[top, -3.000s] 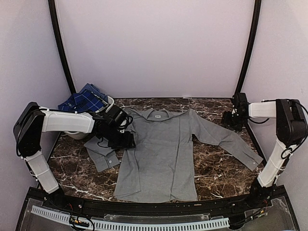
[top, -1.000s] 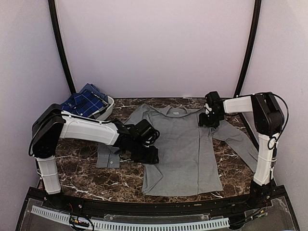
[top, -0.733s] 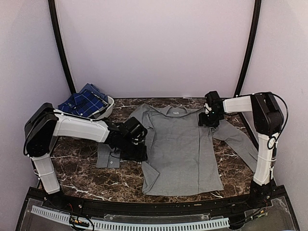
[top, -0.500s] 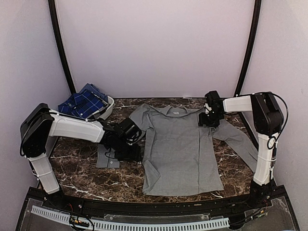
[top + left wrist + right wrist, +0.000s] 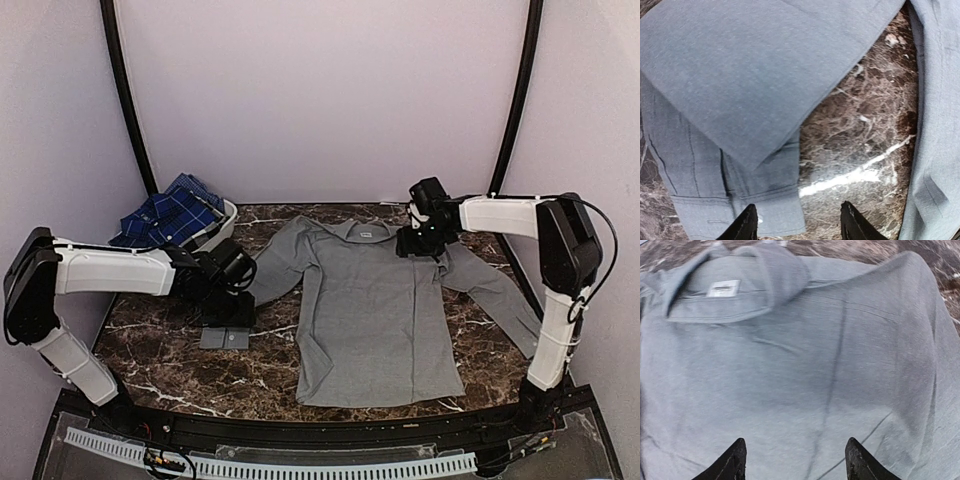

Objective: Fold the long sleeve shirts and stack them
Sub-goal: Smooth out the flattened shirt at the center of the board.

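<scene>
The mid-grey shirt [image 5: 370, 310] lies spread flat, front up, on the dark marble table [image 5: 150, 350], its collar [image 5: 365, 230] toward the back wall and its hem toward the arms' bases. The sleeve on the left arm's side is doubled back on itself, its cuff [image 5: 225, 338] lying on the stone just beside the body of the shirt; the other sleeve [image 5: 495, 295] runs out straight toward the right edge. The left gripper [image 5: 232, 308] hangs low over that folded sleeve, its fingers [image 5: 747, 227] spread with nothing between them (the wrist camera shows only cuff and marble below). The right gripper [image 5: 412, 245] sits over the shirt's shoulder near the collar, its fingers [image 5: 735, 460] likewise held apart above the grey cloth; whether they touch it cannot be told. The dark blue plaid shirt [image 5: 170, 212] is bunched in the white basket [image 5: 222, 228] at the back left corner.
</scene>
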Robot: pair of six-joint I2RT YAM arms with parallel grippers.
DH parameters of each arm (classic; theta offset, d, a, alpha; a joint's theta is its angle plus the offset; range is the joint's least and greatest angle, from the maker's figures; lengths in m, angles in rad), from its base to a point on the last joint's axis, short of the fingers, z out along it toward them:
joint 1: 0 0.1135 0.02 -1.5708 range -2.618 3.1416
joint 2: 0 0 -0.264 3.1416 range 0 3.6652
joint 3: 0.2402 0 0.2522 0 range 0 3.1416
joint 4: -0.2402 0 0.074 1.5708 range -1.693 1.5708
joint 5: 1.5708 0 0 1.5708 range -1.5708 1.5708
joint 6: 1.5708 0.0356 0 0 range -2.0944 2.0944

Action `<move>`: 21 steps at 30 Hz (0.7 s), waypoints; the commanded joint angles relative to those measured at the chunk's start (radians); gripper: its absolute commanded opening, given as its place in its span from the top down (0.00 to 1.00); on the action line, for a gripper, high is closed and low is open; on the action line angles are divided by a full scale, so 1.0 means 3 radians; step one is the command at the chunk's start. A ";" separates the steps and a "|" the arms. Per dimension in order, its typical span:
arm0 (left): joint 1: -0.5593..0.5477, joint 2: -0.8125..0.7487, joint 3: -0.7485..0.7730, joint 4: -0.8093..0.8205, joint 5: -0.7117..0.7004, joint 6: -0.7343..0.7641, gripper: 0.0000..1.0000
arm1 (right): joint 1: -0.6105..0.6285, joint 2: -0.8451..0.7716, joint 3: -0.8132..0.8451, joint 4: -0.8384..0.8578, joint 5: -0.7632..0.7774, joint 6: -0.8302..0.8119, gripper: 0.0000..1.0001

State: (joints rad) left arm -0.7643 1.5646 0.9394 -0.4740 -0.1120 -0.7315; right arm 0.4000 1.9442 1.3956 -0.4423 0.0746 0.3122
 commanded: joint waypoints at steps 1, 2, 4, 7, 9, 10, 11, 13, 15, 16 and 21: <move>0.0216 -0.0108 -0.0217 -0.0087 -0.0135 -0.0018 0.46 | 0.0395 -0.0237 -0.0117 0.0042 -0.0031 0.0148 0.36; 0.0234 -0.0088 -0.0227 -0.0046 -0.0130 -0.0004 0.46 | 0.0483 -0.0268 -0.0145 0.0060 -0.0059 0.0177 0.36; 0.0289 -0.0042 -0.0277 0.0011 -0.0117 0.0029 0.47 | 0.0675 -0.0318 -0.0209 0.0091 -0.0095 0.0236 0.36; 0.0408 0.0034 -0.0358 0.0096 -0.0079 0.0068 0.49 | 0.0979 -0.0365 -0.0306 0.0112 -0.0108 0.0336 0.36; 0.0489 0.0064 -0.0418 0.0148 -0.0078 0.0076 0.51 | 0.1119 -0.0416 -0.0457 0.0199 -0.0200 0.0420 0.36; 0.0516 0.0068 -0.0458 0.0151 -0.0080 0.0073 0.52 | 0.1169 -0.0446 -0.0544 0.0258 -0.0228 0.0468 0.36; 0.0568 0.0068 -0.0478 0.0154 -0.0086 0.0072 0.53 | 0.1215 -0.0474 -0.0645 0.0309 -0.0299 0.0513 0.36; 0.0653 0.0068 -0.0536 0.0154 -0.0100 0.0062 0.54 | 0.1275 -0.0528 -0.0850 0.0446 -0.0391 0.0601 0.36; 0.0761 0.0078 -0.0596 0.0148 -0.0092 0.0047 0.56 | 0.1304 -0.0556 -0.1061 0.0527 -0.0416 0.0658 0.36; 0.0842 0.0085 -0.0630 0.0148 -0.0084 0.0043 0.56 | 0.1308 -0.0577 -0.1199 0.0553 -0.0413 0.0679 0.36; 0.1136 0.0092 -0.0753 0.0161 -0.0057 0.0005 0.59 | 0.1294 -0.0695 -0.1604 0.0527 -0.0171 0.0720 0.35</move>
State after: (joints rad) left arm -0.4866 1.5639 0.7895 -0.3569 -0.1398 -0.7181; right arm 0.7921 1.7645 0.9989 -0.2939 -0.0269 0.4923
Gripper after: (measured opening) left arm 0.419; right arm 0.645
